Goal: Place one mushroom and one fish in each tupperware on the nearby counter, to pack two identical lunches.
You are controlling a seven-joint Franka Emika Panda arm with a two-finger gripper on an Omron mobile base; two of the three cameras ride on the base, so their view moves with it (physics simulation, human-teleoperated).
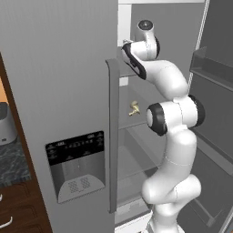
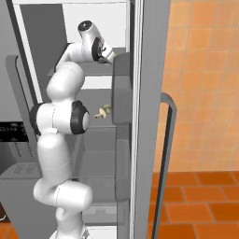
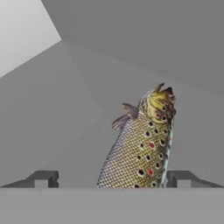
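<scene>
A speckled brown fish (image 3: 140,148) lies on a grey shelf inside the open fridge. Its body runs up from between my finger tips. My gripper (image 3: 113,179) is open, one dark tip on each side of the fish's lower end and neither touching it. My arm reaches up to the fridge's upper shelf. A small tan mushroom (image 1: 134,108) (image 2: 103,112) sits on the shelf below my hand. A strip of the dark speckled counter (image 1: 11,164) shows at the far left. The tupperware is out of view.
The closed left fridge door with its dispenser panel (image 1: 77,166) and long handle (image 1: 113,136) stands close on my left. The open right door (image 1: 214,68) carries bins. A rounded grey appliance (image 1: 4,123) stands on the counter above brown drawers.
</scene>
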